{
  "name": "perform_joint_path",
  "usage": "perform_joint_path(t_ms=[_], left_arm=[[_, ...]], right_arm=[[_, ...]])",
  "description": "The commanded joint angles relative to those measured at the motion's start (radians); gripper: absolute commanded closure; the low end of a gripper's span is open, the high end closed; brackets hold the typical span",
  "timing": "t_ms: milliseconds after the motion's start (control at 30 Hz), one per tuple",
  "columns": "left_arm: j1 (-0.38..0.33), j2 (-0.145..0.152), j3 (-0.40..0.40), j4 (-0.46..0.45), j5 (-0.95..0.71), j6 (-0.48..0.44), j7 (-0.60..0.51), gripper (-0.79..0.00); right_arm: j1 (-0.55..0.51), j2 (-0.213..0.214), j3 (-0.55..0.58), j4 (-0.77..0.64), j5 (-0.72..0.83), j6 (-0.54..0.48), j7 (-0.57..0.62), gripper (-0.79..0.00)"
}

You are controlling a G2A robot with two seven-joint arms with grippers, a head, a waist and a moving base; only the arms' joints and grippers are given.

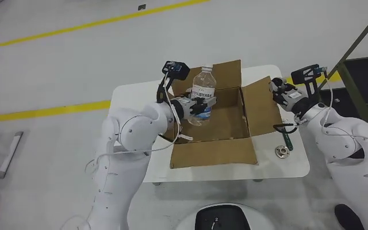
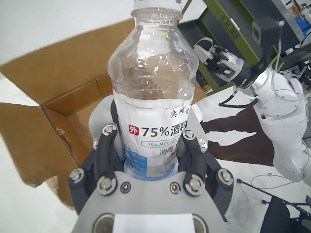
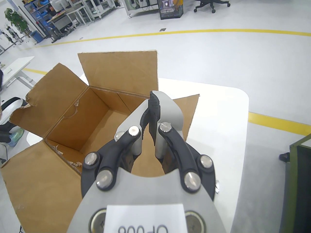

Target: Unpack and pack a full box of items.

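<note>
An open cardboard box [image 1: 221,123] [image 3: 73,122] [image 2: 56,90] stands in the middle of the white table [image 1: 144,95], all flaps spread out. My left gripper [image 1: 198,107] [image 2: 148,146] is shut on a clear plastic bottle [image 1: 202,92] [image 2: 150,86] with a white cap and a printed label, held upright above the box's left side. My right gripper [image 1: 275,87] [image 3: 151,112] is shut with nothing in it, hovering over the box's right flap; it also shows far off as the right gripper [image 2: 213,59].
A dark green hand tool [image 1: 286,135] and a small round metal part [image 1: 282,151] lie on the table right of the box. A green metal frame [image 1: 351,54] stands off the table's right side. The table's back right corner is bare.
</note>
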Motion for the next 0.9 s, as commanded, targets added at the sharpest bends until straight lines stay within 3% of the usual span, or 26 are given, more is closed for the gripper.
perform_joint_path(t_ms=[0, 433, 500, 667, 867], left_arm=[[0.0, 0.0, -0.003, -0.003, 0.0, -0.001, 0.0, 0.0], [0.0, 0.0, -0.003, -0.003, 0.0, -0.001, 0.0, 0.0], [0.014, 0.0, 0.002, 0.006, 0.007, -0.004, 0.038, 0.0], [-0.033, -0.014, 0.055, 0.137, -0.022, 0.061, 0.097, 0.0], [-0.131, -0.039, 0.116, 0.315, -0.089, 0.212, 0.054, 0.0]], right_arm=[[-0.004, 0.001, 0.007, -0.002, 0.002, -0.001, 0.001, 0.0], [-0.01, 0.002, 0.004, -0.004, 0.013, -0.004, 0.018, 0.0], [-0.005, 0.002, -0.003, 0.0, 0.009, -0.006, 0.02, 0.0], [0.005, 0.002, -0.011, 0.006, 0.003, -0.009, 0.017, 0.0], [0.005, 0.003, -0.009, 0.005, 0.001, -0.005, 0.01, 0.0]])
